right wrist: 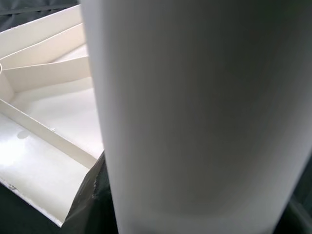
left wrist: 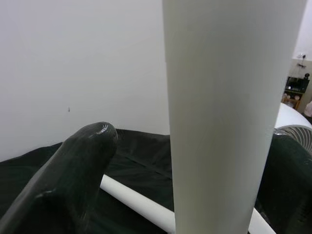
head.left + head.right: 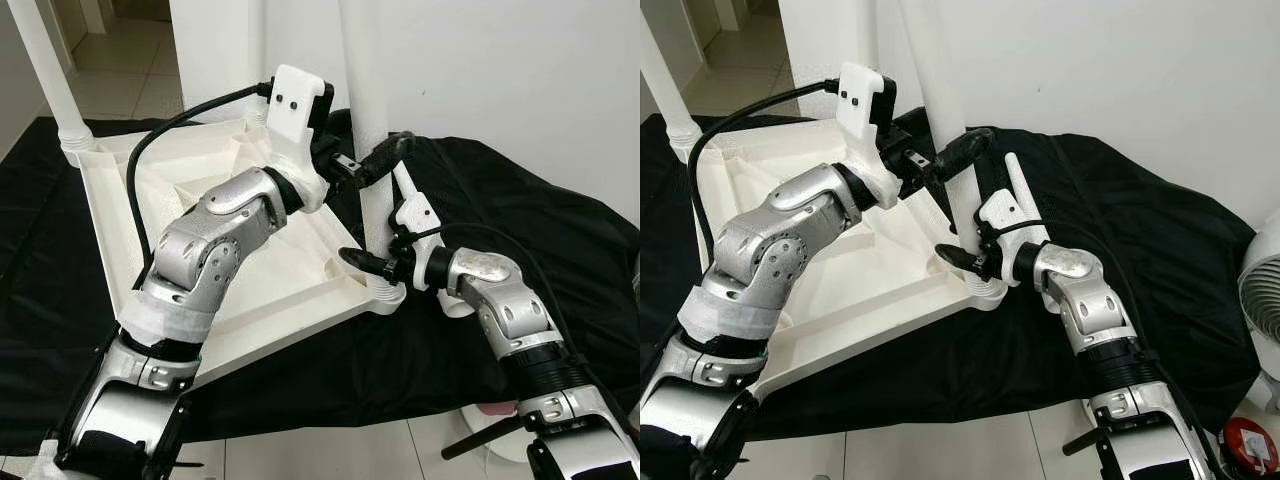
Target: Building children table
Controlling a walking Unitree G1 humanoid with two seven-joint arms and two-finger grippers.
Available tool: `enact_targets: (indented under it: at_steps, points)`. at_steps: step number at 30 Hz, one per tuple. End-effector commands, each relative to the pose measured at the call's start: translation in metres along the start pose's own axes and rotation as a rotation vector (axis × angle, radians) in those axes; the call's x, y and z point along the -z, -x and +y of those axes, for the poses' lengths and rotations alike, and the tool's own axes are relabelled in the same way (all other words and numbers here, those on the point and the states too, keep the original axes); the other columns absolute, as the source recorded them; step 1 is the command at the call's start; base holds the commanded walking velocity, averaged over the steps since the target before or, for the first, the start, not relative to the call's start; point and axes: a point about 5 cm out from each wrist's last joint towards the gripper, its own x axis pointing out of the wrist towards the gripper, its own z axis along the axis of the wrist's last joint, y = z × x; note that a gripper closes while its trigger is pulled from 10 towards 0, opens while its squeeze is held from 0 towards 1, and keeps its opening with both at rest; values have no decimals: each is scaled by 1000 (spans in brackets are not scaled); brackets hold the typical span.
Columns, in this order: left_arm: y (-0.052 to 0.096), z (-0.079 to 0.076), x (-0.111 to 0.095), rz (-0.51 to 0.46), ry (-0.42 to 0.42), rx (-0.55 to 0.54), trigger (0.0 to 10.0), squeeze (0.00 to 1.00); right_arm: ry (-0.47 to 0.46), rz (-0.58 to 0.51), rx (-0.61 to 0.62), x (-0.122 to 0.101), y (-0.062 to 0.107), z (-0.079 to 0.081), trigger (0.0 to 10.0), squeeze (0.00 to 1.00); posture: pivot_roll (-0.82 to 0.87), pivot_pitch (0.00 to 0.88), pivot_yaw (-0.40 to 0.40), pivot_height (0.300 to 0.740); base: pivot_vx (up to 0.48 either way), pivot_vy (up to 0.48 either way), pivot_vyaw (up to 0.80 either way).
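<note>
Tabletop (image 3: 250,290) is laid upside down on black cloth (image 3: 520,230) | upright leg (image 3: 372,150) is stood in its right-hand corner | left pincer (image 3: 375,160) is pinched on leg high up | right pincer (image 3: 372,268) is pinched near leg base | loose leg (image 3: 1025,195) is laid beyond.

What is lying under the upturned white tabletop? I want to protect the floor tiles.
A black cloth is spread under the tabletop, reaching past its edges onto the tiles. The tabletop and arms hide whatever lies beneath its middle.
</note>
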Motion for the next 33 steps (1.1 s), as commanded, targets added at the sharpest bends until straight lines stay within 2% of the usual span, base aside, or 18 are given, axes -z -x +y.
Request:
enact_targets:
  at_steps: [1,3,4,20,25,26,28,30,33]
  points:
    - [-6,-6,0,23,-6,67,10000,0,1,7,11,0,2,-2,10000,0,32,17,-80,740,0,0,0]
    - [-7,-5,0,20,-3,63,10000,0,0,8,13,0,3,-3,10000,0,31,17,-79,740,0,0,0]
    - [-7,-4,-1,9,8,60,0,0,-1,12,20,0,3,-4,10000,0,31,17,-79,740,0,0,0]
    - [-12,0,-6,6,-1,52,0,0,-8,-15,71,-1,4,-8,10000,0,40,20,-73,740,0,0,0]
    - [-17,5,-9,18,5,11,0,0,-34,-51,118,-3,1,-10,10000,0,46,19,-82,740,0,0,0]
    - [-19,10,-9,41,6,-35,10000,0,-65,-70,140,-4,-1,-11,10000,1000,49,16,-91,740,0,0,0]
    - [-21,14,-8,64,6,-68,10000,0,-82,-83,161,-5,-1,-12,10000,1000,49,16,-91,740,0,0,0]
    - [-25,20,-9,125,-35,-110,10000,0,-97,-113,251,-6,-5,-16,10000,1000,48,17,-94,740,0,0,0]
    - [-27,21,-9,139,-49,-120,10000,0,-98,-121,277,-7,-6,-17,10000,1000,48,17,-94,740,0,0,0]
